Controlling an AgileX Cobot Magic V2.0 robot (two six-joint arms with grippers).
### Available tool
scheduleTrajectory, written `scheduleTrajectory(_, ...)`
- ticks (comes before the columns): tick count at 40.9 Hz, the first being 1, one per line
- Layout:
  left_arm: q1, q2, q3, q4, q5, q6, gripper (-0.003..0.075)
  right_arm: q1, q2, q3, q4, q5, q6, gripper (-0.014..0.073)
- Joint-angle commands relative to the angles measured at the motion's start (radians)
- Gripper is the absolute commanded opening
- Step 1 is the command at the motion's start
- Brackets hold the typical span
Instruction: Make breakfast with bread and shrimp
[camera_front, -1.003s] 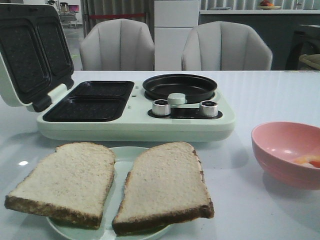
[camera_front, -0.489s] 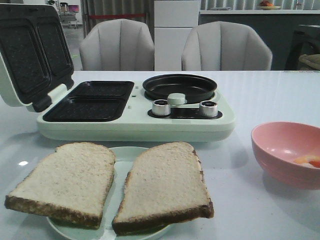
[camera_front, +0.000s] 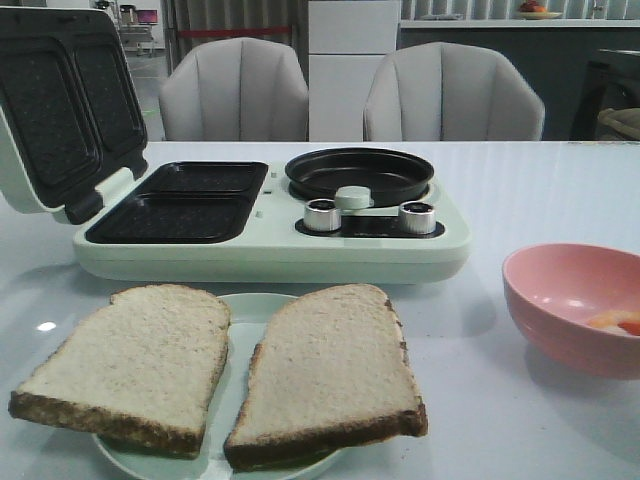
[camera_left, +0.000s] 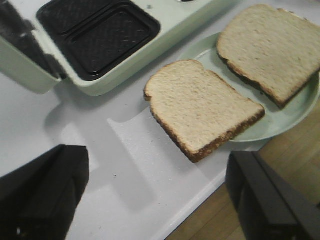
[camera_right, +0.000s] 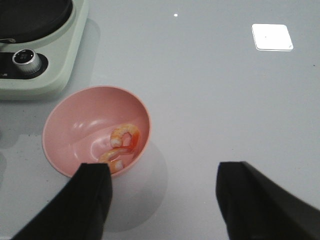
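Two slices of bread lie side by side on a pale green plate (camera_front: 250, 305) near the table's front edge: the left slice (camera_front: 130, 360) and the right slice (camera_front: 330, 370). The left wrist view shows both, one slice (camera_left: 200, 105) overhanging the plate (camera_left: 295, 115), the other (camera_left: 272, 45) beyond it. Two curled orange-and-white shrimp (camera_right: 126, 137) (camera_right: 112, 159) rest in a pink bowl (camera_right: 80, 125), seen at the right in the front view (camera_front: 560, 290) with the shrimp (camera_front: 618, 322). My left gripper (camera_left: 157, 195) is open above the table edge. My right gripper (camera_right: 162, 192) is open well above the table near the bowl. Neither holds anything.
A pale green breakfast maker (camera_front: 270, 245) stands behind the plate with its lid (camera_front: 60, 100) open, two black sandwich plates (camera_front: 185, 200), a round black pan (camera_front: 360, 172) and two knobs (camera_front: 322, 215). Two grey chairs (camera_front: 235, 90) stand beyond the table.
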Motion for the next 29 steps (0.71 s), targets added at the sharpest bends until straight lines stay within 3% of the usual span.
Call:
scheduleTrajectory(1, -0.087, 0.027, -0.014, 0.080, -0.068, 0.016, 0.0593, -0.007, 0.012, -0.028, -0.014, -0.076, -0.004, 0.0552)
scheduleTrajectory(18, -0.289, 0.369, -0.014, 0.369, -0.081, -0.018, 0.0593, -0.007, 0.012, -0.028, -0.014, -0.076, -0.004, 0.0552)
scheduleTrajectory(21, -0.321, 0.445, -0.014, 0.479, -0.099, -0.112, 0.0593, -0.007, 0.012, -0.028, -0.014, -0.076, -0.004, 0.0552)
scheduleTrajectory(29, -0.410, 0.627, -0.014, 0.936, -0.076, -0.531, 0.0593, -0.007, 0.012, -0.028, -0.014, -0.076, -0.004, 0.0552)
